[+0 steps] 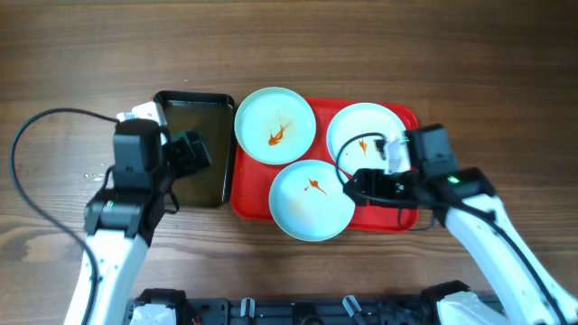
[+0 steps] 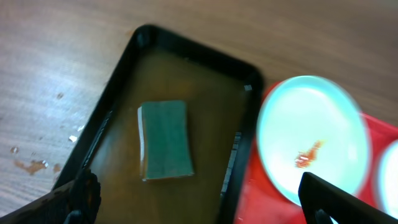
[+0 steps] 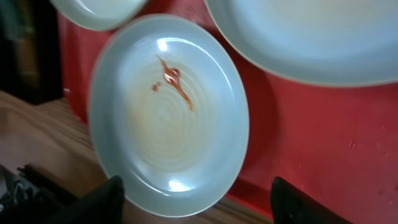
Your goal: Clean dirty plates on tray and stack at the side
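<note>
Soft, even light overhead, faint shadows on the bench (image 1: 72,54). Right wrist view is dimmer, with glints on the near plate (image 3: 168,118). Left wrist view slightly blurred.

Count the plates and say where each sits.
3 plates: one on the tray's far left, one overhanging its near edge, one on the far right, partly under the right gripper. None look hidden.

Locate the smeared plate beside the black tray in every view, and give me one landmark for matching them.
Overhead: the plate is top centre, on the back left corner of the red tray, next to the black tray.
Left wrist: the plate fills the right half, smear visible.
Right wrist: only a slice of the plate shows, at the top left edge.
Landmark: the red tray lies under the plates in all three.
</note>
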You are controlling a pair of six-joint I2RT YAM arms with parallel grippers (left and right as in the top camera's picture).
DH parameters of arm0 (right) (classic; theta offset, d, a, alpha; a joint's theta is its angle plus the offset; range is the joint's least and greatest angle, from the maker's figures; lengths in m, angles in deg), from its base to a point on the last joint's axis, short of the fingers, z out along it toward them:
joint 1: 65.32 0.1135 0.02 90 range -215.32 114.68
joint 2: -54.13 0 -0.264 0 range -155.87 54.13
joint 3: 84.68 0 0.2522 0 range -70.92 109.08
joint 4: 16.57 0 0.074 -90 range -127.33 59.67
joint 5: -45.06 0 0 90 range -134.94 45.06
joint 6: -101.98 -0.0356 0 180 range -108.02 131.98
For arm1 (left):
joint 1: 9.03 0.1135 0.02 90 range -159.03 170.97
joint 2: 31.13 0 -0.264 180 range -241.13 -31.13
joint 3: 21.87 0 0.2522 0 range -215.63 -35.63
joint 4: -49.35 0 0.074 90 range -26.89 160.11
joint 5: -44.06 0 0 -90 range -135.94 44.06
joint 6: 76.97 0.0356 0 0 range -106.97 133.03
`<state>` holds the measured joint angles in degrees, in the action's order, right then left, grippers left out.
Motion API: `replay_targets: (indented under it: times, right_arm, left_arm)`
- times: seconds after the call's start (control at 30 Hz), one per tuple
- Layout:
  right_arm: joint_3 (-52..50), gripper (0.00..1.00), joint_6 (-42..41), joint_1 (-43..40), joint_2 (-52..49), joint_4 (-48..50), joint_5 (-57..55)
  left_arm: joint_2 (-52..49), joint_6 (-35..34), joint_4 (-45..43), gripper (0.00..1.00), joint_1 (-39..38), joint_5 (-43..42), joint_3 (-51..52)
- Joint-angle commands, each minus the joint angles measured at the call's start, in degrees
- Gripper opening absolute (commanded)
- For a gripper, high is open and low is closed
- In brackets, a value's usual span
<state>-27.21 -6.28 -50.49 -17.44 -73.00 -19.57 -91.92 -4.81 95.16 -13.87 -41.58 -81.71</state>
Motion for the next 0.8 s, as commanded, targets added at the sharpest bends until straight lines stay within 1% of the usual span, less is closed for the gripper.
replay_targets:
  times: [0.0, 0.03, 0.07, 0.13, 0.2, 0.37, 0.53, 0.77]
  right_arm:
    - [0.92, 0.59, -5.25, 1.86, -7.52, 0.15, -5.07]
    - [0.92, 0.51, -6.23, 1.86, -10.01, 0.48, -5.38]
    - [0.92, 0.46, -6.43, 1.86, -11.96, 1.07, -5.73]
    - [0.92, 0.43, -7.41, 1.86, -15.02, 2.45, -6.10]
    - [0.92, 0.38, -7.37, 1.88, -16.68, 3.58, -5.92]
    - [0.92, 0.34, -7.26, 1.88, -16.83, 4.33, -5.92]
    - [0.92, 0.34, -7.23, 1.86, -16.83, 4.68, -5.95]
    - [0.92, 0.34, -7.23, 1.88, -16.83, 4.72, -5.92]
  left_arm:
    - [-8.00, -2.32, -1.99, 1.00, 0.24, 4.11, -0.87]
    - [-11.58, -2.32, -3.82, 1.00, 0.24, 4.11, -0.87]
    - [-13.92, -2.29, -5.11, 1.00, 0.26, 4.11, -0.87]
    - [-17.64, -2.29, -7.76, 0.99, 0.26, 4.11, -0.87]
    - [-21.11, -2.36, -10.56, 0.95, 0.94, 4.09, -0.87]
    - [-26.34, -2.32, -12.63, 0.81, 4.44, 3.96, -0.87]
    - [-29.57, -2.14, -15.74, 0.73, 4.42, 3.15, -0.85]
    - [-34.32, -1.86, -18.62, 0.71, 4.42, -6.14, -0.85]
